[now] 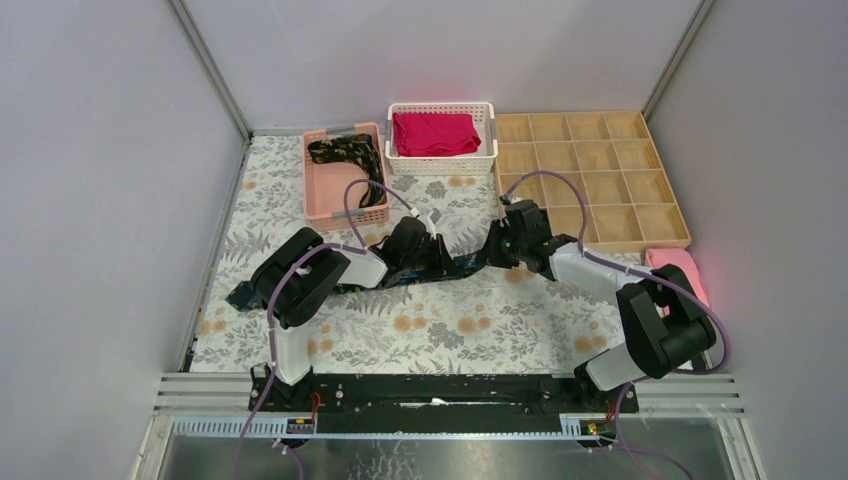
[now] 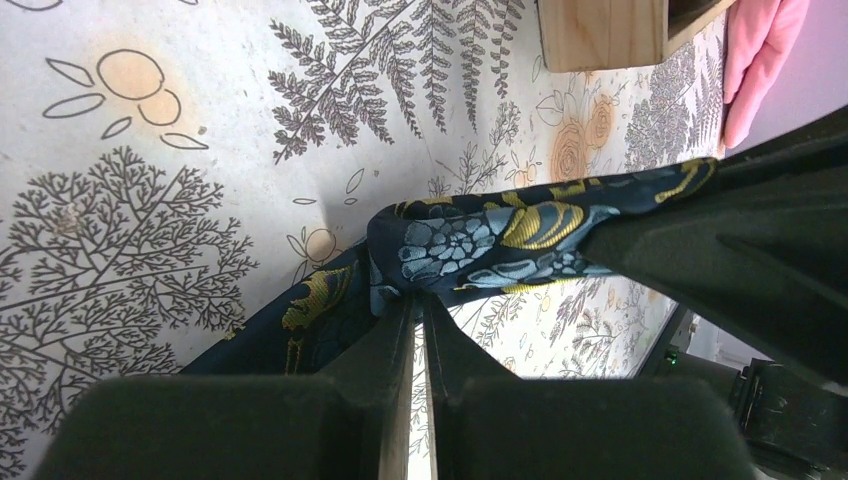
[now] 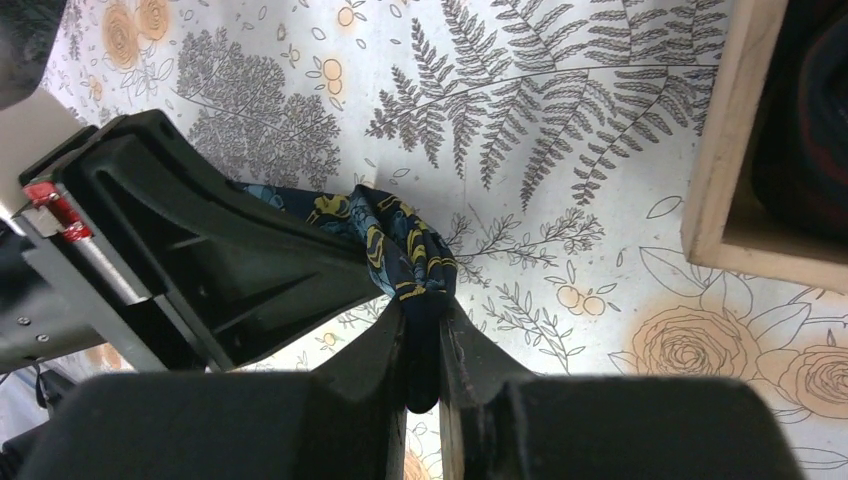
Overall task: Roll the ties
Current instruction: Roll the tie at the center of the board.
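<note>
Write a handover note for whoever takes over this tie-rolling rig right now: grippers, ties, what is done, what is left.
Grippers: the left gripper is shut on the patterned tie at mid-table; the right gripper is shut on another part of the same tie, with the cloth bunched between the two.
Ties: another tie lies loose in the pink basket at the rear left.
Done: one tie is gripped by both arms; one dark rolled tie already sits in the wooden organizer.
Left: roll this tie, then the one in the basket.
</note>
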Motion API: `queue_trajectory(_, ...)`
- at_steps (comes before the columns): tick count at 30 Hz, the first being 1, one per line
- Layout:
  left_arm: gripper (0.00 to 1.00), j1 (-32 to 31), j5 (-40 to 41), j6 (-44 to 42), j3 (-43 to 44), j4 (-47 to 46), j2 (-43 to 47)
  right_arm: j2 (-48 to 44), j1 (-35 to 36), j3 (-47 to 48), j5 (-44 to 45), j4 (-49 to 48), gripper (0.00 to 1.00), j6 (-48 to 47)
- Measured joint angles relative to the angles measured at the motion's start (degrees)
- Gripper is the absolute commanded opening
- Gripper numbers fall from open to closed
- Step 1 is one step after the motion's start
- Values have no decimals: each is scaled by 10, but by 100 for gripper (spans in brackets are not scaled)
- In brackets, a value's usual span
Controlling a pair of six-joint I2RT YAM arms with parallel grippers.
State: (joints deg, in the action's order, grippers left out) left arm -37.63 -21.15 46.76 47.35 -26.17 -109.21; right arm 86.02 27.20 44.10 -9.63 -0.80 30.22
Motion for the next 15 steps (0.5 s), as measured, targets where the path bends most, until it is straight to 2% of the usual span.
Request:
queue_trajectory(10,13,0,-2,0,5,-3,-5,-3,41,37,-1,35,0,-7)
queue_trajectory(15,12,1,-11,0,-7,6,14,9,58,68,28,70,0,-10)
